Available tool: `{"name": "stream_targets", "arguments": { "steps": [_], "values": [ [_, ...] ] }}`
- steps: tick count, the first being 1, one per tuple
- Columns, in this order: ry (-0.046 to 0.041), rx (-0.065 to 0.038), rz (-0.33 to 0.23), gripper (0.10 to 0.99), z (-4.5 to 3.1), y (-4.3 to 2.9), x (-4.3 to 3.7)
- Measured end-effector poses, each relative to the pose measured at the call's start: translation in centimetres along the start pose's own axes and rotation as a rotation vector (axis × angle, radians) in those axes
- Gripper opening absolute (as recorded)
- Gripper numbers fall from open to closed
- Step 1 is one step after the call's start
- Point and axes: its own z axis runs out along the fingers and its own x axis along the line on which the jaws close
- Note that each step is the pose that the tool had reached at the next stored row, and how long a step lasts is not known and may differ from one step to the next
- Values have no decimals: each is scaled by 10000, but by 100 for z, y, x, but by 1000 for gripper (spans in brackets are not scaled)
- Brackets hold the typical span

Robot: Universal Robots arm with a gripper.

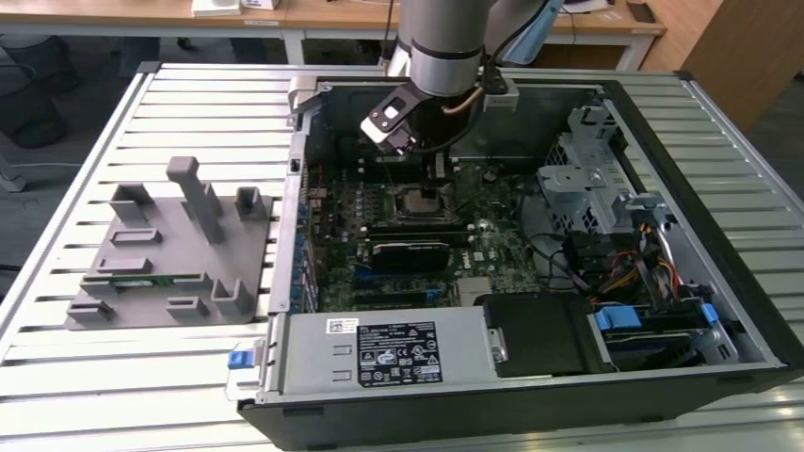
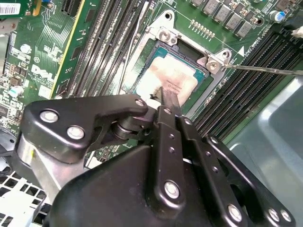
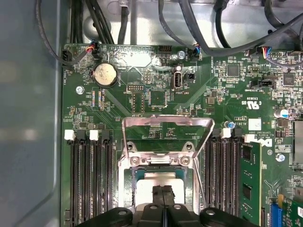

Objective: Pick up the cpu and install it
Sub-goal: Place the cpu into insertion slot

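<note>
**Fingers pinched shut over the cpu in its socket**

Here we are inside the open computer case [image 1: 703, 221], lying on the slatted metal table [image 1: 75, 377]. The arm [image 1: 446, 47] reaches down from the far side, straight over the middle of the motherboard [image 1: 490, 250].

In both wrist views the gripper [image 2: 164, 92] [image 3: 163, 189] has its two black fingers pressed flat together with no gap showing, clenched on nothing. The tips sit right at the top face of the cpu [image 2: 183, 78] [image 3: 150, 182]; whether they actually touch it I cannot tell.

The cpu lies flat inside the metal socket frame [image 2: 158, 35], silvery top up, with a pinkish smear across it. In the first wrist view the hinged load plate [image 3: 165, 124] stands swung open on the far side of the socket, and in the second wrist view the thin retention lever [image 2: 265, 70] juts out free.

Black memory slots [image 3: 90, 175] flank the socket on both sides.

Now the writing: white lettering is printed on the green board, faint print crosses the cpu's lid, and a large black label [image 1: 399, 350] sits on the power supply at the near edge. A coin battery [image 3: 105, 74] gleams on the board.

At the exterior view's left, well apart from the case, the grey parts fixture [image 1: 176, 254] holds a green memory stick [image 1: 151, 280].
</note>
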Motion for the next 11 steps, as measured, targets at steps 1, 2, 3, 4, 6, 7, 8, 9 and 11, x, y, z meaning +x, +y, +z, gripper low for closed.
{"name": "stream_targets", "arguments": {
  "steps": [1,2,3,4,6,7,8,9,11],
  "values": [
    [0,0,0,106,-4,0,0],
    [0,0,0,106,-8,0,-1],
    [3,-1,0,106,-12,0,-1],
    [4,0,0,106,-17,0,-1],
    [5,-1,0,106,-27,0,-1],
    [6,0,0,106,-32,0,-2],
    [7,-1,0,106,-35,0,-2],
    [9,-2,0,106,-36,1,-1],
    [10,-2,1,106,-37,0,-2]
  ]
}}
